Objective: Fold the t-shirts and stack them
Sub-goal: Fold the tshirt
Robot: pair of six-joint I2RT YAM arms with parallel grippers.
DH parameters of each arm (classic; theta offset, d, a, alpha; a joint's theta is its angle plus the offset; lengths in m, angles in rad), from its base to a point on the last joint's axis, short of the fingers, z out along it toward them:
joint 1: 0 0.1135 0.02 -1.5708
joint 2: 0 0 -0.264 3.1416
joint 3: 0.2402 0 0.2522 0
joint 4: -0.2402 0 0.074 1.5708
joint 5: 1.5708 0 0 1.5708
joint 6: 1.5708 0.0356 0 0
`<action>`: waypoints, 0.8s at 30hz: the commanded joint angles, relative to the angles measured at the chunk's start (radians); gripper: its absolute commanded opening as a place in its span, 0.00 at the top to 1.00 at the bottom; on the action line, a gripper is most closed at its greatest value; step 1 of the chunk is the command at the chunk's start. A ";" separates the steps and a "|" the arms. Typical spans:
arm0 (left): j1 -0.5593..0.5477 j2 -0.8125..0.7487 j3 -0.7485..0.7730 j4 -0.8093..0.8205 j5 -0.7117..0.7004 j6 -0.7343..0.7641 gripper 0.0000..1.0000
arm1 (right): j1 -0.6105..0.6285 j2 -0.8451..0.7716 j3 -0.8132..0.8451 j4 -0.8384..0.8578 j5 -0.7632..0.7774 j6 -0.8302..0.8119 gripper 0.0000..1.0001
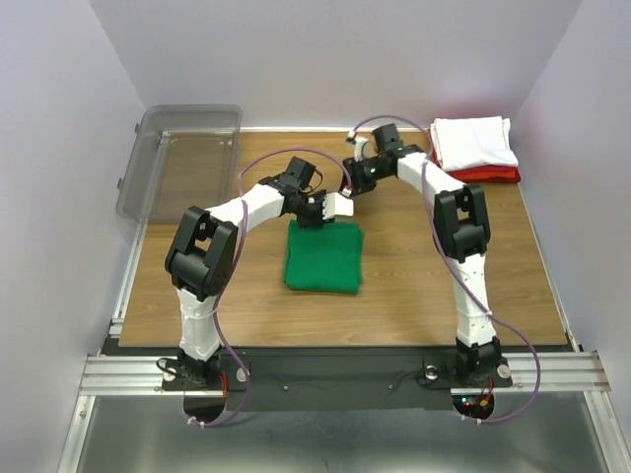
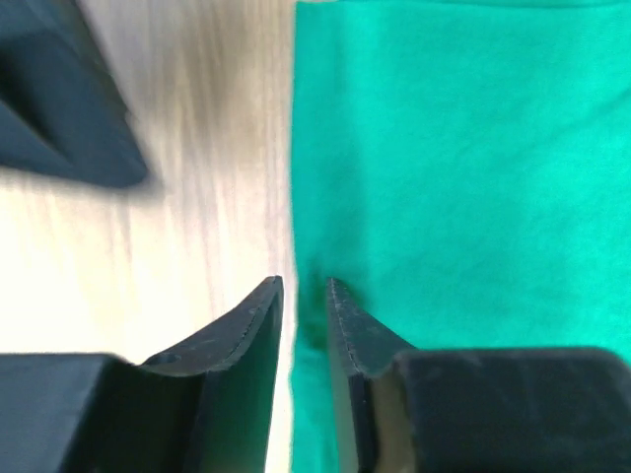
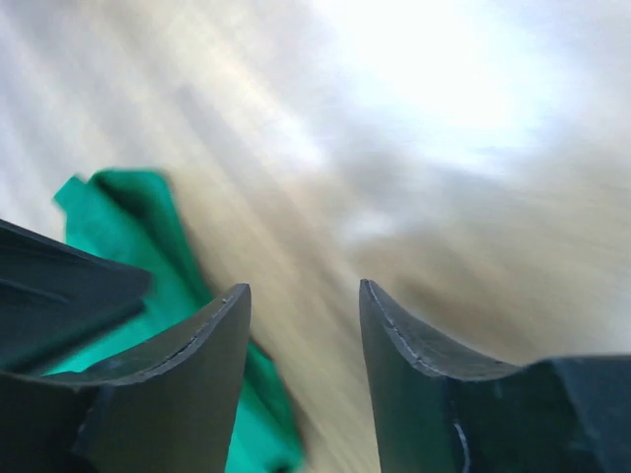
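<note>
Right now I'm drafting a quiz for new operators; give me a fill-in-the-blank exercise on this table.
1. The white t-shirt lies folded on the red t-shirt at the far ____ corner of the table.
2. The clear plastic bin stands at the far ____ corner.
3. On the right gripper the jaws stand ____.
4. The stack holds ____ shirts; the green t-shirt lies apart.
Missing: right; left; open; two.

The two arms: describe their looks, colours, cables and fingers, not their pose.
Both the left arm and the right arm have white link shells and bulky black joint housings. A thin purple cable loops along each. The left gripper and the right gripper carry dark, tapered, blade-like fingers.
</note>
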 commanded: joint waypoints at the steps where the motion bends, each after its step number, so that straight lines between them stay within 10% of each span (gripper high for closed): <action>1: 0.024 -0.079 0.123 0.008 -0.019 -0.089 0.60 | -0.086 -0.135 0.059 -0.003 0.099 0.003 0.46; 7: 0.099 -0.225 0.160 -0.026 0.103 -0.391 0.60 | -0.097 -0.364 -0.178 -0.002 -0.100 0.092 0.64; 12: 0.120 -0.345 -0.105 0.113 0.287 -0.767 0.61 | -0.006 -0.455 -0.395 0.030 -0.269 0.176 0.65; 24: 0.252 -0.107 -0.318 0.468 0.458 -1.151 0.66 | 0.009 -0.211 -0.473 0.150 -0.153 0.204 0.72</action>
